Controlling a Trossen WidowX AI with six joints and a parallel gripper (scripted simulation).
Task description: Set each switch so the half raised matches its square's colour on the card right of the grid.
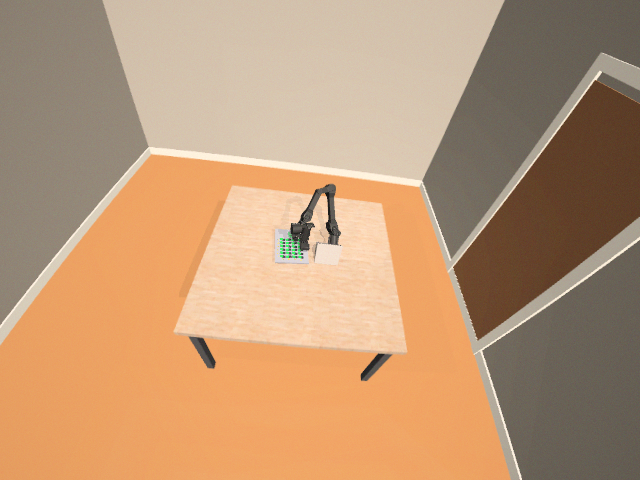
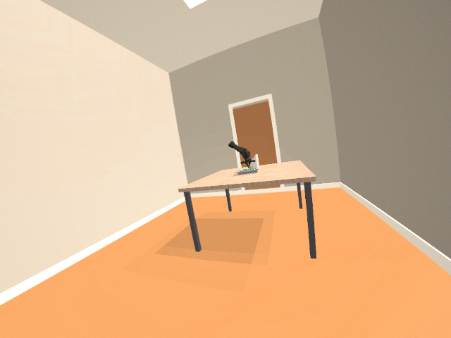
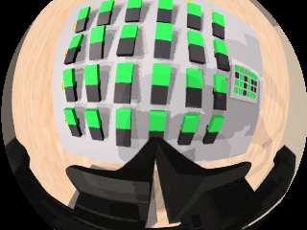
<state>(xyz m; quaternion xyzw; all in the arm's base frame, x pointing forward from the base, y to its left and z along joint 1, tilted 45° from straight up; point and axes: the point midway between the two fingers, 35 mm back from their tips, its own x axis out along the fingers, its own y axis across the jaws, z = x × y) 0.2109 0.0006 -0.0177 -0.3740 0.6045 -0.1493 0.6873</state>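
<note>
- The gripper [image 3: 155, 153] is pressed fully together with nothing in it. Makes sense to me, since two fingers closed into one point work as a single poking tip for pushing a rocker down.
- In the wrist view that tip sits right at the near row of the grid [image 3: 146, 8], around the middle columns, looking like it's over the near dark half of a switch [image 3: 156, 122]. Can't tell if it's actually touching or just above it.
- The panel [image 1: 291, 250] lies roughly mid-table [image 1: 242, 299], a bit toward the far edge, just beside the arm's base [image 1: 334, 238], so every row is an easy reach without stretching.
- The card [image 3: 246, 82] is on the panel's right margin, near the grid's right column. It's too small here to read square by square, so I can't say which switches still differ.
- There's a white box [image 1: 328, 254] just beside the panel, by the base. I'd guess sideways sweeps that way are the only tight spot.
- Plenty of bare wood around the panel toward the near and side edges, and straight up is free, so lifting clear between presses should be the safe move.
- Switches are packed close, so I'd say a sloppy press could nudge a neighbour.
</note>
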